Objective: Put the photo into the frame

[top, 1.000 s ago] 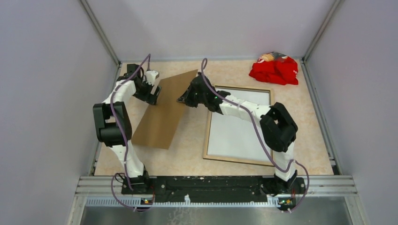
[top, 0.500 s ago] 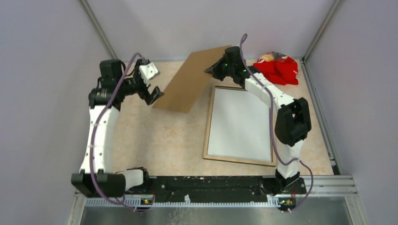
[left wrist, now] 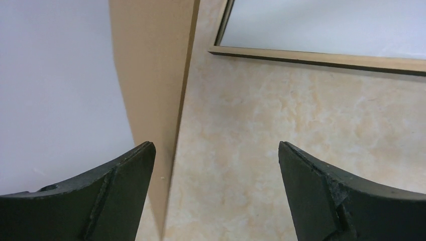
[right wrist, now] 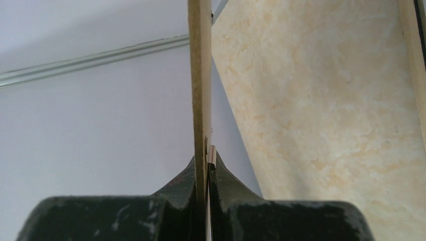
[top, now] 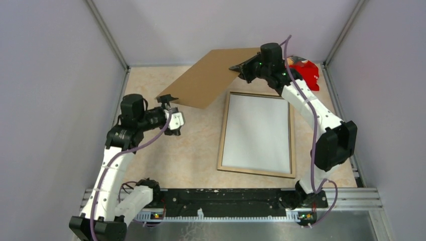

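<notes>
Photo (top: 256, 133) sits face-down inside frame (top: 256, 173), plain white back up, looks flat and square in the tan wood surround; frame lies on worktop (top: 186, 150), right of centre. Right fingers (right wrist: 181, 193) are clamped on one long edge of the brown backing board (top: 208, 75); board is in the air, tilted, over the far side of the worktop. Left fingers (left wrist: 120, 186) are wide apart beside the board's low corner, gripping nothing. Risks, my read: single-edge pinch lets the board pivot or slip; a dropped board could knock the photo out of its seat; a low corner dragging over the frame rim could shift the frame; left fingers could close short of the board edge.
</notes>
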Robot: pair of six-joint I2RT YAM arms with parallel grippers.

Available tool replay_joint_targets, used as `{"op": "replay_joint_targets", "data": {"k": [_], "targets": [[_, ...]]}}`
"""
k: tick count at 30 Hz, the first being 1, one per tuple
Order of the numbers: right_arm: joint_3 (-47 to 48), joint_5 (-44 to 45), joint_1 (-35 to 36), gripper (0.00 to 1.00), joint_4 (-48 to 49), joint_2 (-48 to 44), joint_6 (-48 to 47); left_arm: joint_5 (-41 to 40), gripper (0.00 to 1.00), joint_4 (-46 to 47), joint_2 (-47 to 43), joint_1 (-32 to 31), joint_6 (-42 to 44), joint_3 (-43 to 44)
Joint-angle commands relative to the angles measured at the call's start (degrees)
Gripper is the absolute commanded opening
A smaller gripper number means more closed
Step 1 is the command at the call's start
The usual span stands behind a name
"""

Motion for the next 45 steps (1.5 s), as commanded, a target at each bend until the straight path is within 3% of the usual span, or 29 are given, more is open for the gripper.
{"op": "replay_joint_targets", "data": {"k": [1,7,13,18,23,24,27,30,34,36,39,45], "targets": [[-4.21,-4.47,0.55,0.0,7.11,-6.44,4.89,-0.27,0.99,12.65,-5.27,-1.05,4.6,-3.49],[-7.98,-5.71,2.54,0.0,9.46,-8.53,6.4,0.0,0.87,17.5,-6.13,-2.01,4.06,-4.78],[-8.91,-7.07,4.16,0.0,11.57,-8.28,7.46,-1.67,0.74,14.71,-5.43,-4.48,7.98,-5.55],[-9.48,-7.46,4.43,0.0,12.88,-8.27,8.14,-4.01,0.5,12.15,-4.06,-4.98,10.27,-3.84],[-9.42,-10.12,4.36,0.0,15.77,-7.98,5.36,-5.89,0.22,18.72,-5.07,-5.07,7.54,-4.81],[-8.09,-11.77,3.97,0.03,15.61,-7.43,3.07,-6.63,0.15,21.76,-5.72,-5.07,6.37,-5.76],[0.16,-15.88,2.85,0.33,8.44,-5.03,-9.4,-9.69,0.0,34.47,-7.85,-5.1,2.55,-9.78],[6.12,-24.75,0.47,0.56,3.31,-3.5,-21.25,-11.08,0.0,42.22,-8.75,-5.15,0.53,-11.29],[11.01,-32.42,-2.76,0.8,-10.17,-4.84,-41.39,-11.34,0.0,39.49,-6.91,-5.07,-3.17,-6.98],[13.57,-29.39,-3.14,0.83,-19.09,-6.67,-53.51,-12.38,0.0,38.66,-5.85,-5.07,-6.75,-4.85],[12.04,-23.98,-2.13,0.85,-24.49,-12.43,-68.33,-9.47,0.0,30.54,-3.97,-5.11,-5.28,0.06],[-3.24,-12.93,4.37,0.84,-14.35,-28.16,-90.27,-0.1,0.0,15.78,-0.75,-5.07,-2.77,9.77]]}}
